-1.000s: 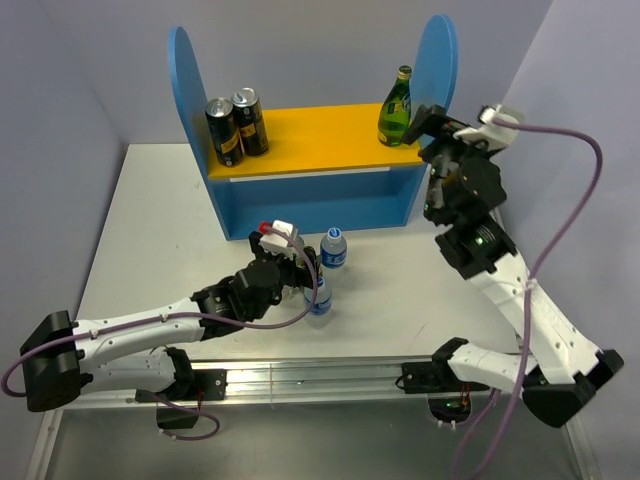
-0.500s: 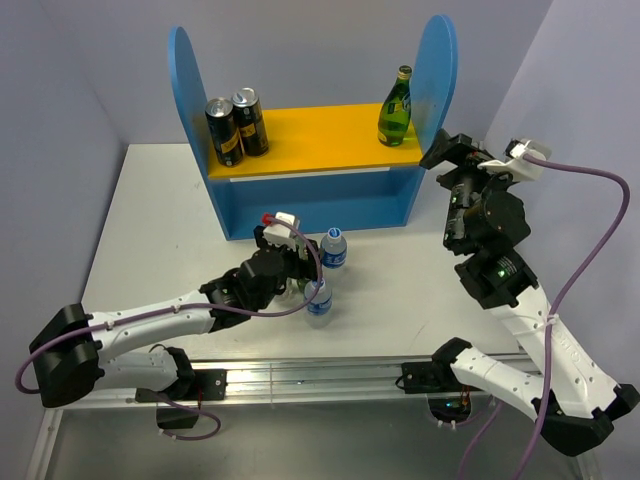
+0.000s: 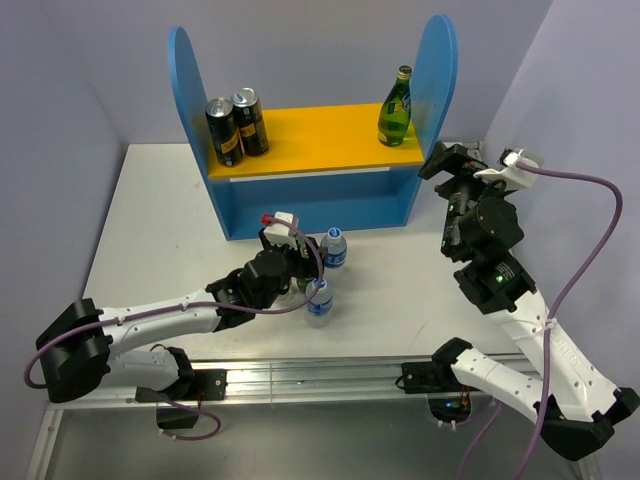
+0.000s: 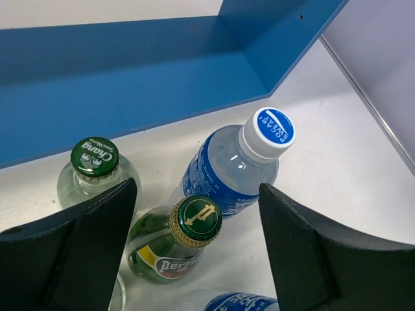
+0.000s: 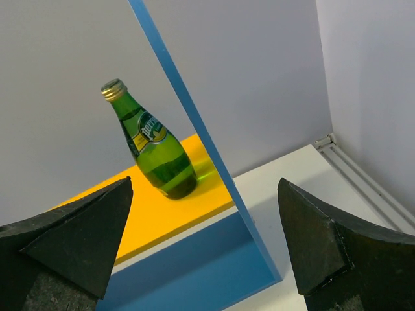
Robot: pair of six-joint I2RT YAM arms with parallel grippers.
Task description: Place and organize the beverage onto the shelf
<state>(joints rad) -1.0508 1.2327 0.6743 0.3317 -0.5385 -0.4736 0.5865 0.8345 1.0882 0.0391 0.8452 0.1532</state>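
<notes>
The shelf (image 3: 310, 190) stands at the far side of the table (image 3: 150, 220). Two cans (image 3: 235, 125) sit at the left end of its orange board and a green bottle (image 3: 397, 108) at the right end, sorted by kind. My right claw (image 5: 204, 214) hangs wide open and empty, just right of the shelf. My left claw (image 4: 196, 207) stands open astride the second green bottle (image 4: 165, 259), pads clear of the glass. A water bottle (image 4: 227, 168) crowds it on the right and a squat clear bottle (image 4: 97, 175) on the other side. I judge this one belongs beside its twin.

In the left wrist view, the green cap (image 4: 94, 156) of the clear squat bottle (image 4: 97, 188) at nine o'clock reads "Chang Soda Water", the blue-topped cap (image 4: 273, 126) of the plastic bottle (image 4: 224, 175) at two o'clock reads "POCARI SWEAT", and the label (image 4: 176, 264) of the green glass bottle (image 4: 150, 234) at six o'clock shows "Perrie".
</notes>
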